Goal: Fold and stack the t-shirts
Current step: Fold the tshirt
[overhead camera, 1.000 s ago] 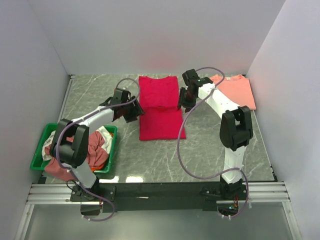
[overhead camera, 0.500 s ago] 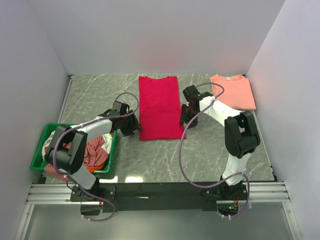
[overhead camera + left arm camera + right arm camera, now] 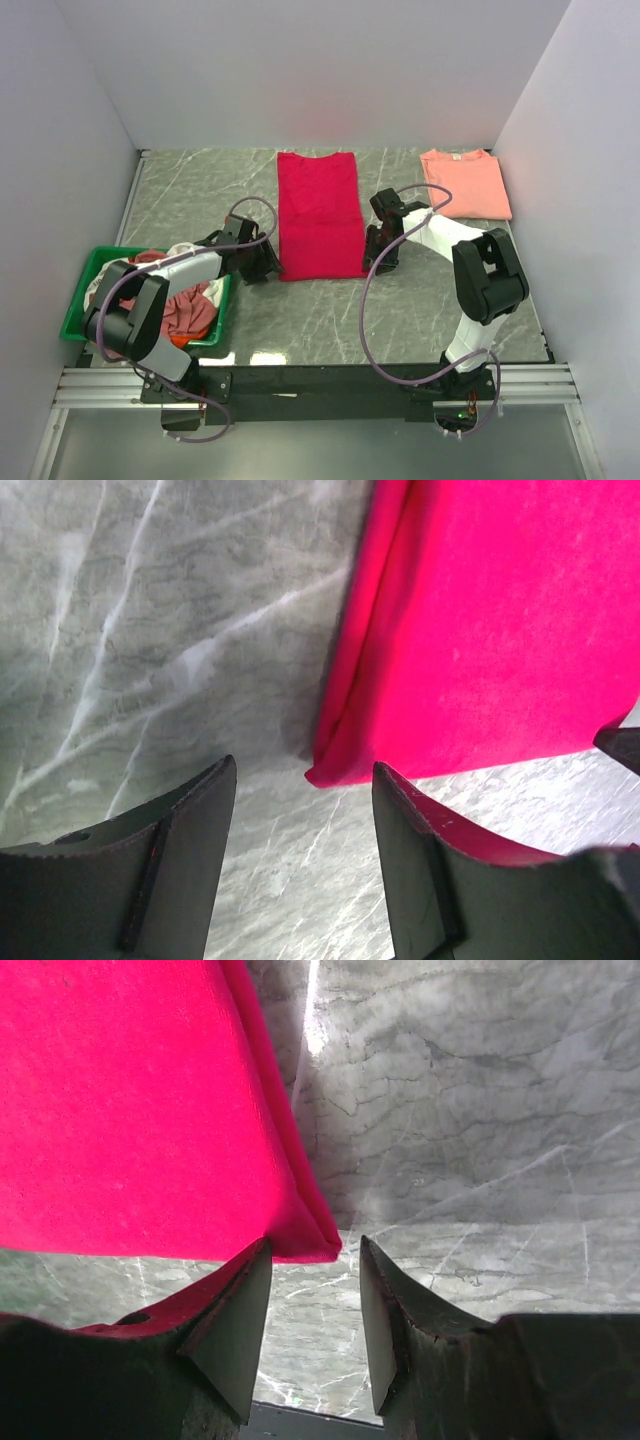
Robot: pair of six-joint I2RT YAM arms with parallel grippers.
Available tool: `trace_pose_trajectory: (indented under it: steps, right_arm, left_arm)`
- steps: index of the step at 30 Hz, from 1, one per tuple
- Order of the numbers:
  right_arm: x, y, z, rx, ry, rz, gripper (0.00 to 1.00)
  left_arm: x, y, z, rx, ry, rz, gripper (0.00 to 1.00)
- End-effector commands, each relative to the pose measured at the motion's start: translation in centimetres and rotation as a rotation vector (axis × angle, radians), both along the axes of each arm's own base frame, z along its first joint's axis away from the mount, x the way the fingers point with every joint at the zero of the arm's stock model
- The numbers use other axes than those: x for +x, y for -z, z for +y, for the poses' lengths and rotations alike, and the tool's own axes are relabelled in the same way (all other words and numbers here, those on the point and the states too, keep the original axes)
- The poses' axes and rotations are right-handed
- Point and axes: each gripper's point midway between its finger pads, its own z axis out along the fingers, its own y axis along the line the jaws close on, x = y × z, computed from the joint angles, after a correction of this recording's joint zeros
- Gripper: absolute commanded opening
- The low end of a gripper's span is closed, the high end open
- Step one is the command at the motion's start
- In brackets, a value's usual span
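At the middle of the table, the crimson-red t-shirt [image 3: 318,215] lay folded into a long, narrow rectangle, its length running from the far edge toward the arms. It lay flat, with a soft crease across its middle. Its two near corners each sat in front of a gripper. In the left wrist view, the left gripper [image 3: 303,763] had its fingers [image 3: 190,820] spread wide and holding nothing, and the shirt's near-left corner, a doubled layer of cloth, lay in the gap just past the fingertips. In the right wrist view, the right gripper [image 3: 314,1241] was likewise parted and empty, with the near-right corner pointing into the gap. One finger's tip overlapped the hem in that view, but whether it touched the cloth could not be told.

The salmon-pink t-shirt [image 3: 466,183] lay folded flat at the far right of the table, well apart from the red one, its collar toward the back wall.

On the left, near the arms, the green plastic tray [image 3: 75,310] held a crumpled heap of t-shirts [image 3: 185,305] in dusty rose, white and a bit of orange, with some cloth spilling over the rim.

The grey marbled table [image 3: 190,195] was enclosed by white walls [image 3: 300,70]. A purple cable [image 3: 362,320] looped out from each arm.
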Motion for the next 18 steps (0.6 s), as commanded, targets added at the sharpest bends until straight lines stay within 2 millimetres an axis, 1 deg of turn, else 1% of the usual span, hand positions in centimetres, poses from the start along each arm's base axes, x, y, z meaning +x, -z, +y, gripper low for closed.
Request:
trace_pose_trajectory:
  steps: [1, 6, 10, 18]
  right_arm:
    - [0.8, -1.2, 0.8, 0.043, 0.002, -0.058, 0.47]
    - [0.2, 0.0, 0.8, 0.021, -0.003, -0.024, 0.45]
    - [-0.6, 1.0, 0.7, 0.0, -0.002, 0.005, 0.43]
    - [-1.7, 2.6, 0.6, -0.017, 0.0, 0.055, 0.4]
  left_arm:
    - [0.6, -1.4, -0.4, -0.023, -0.012, -0.057, 0.62]
    - [0.2, -1.6, -0.4, -0.025, -0.011, -0.061, 0.62]
    - [0.1, -1.7, -0.3, -0.025, -0.019, -0.063, 0.62]
    - [0.3, -1.9, -0.4, -0.025, -0.024, -0.068, 0.61]
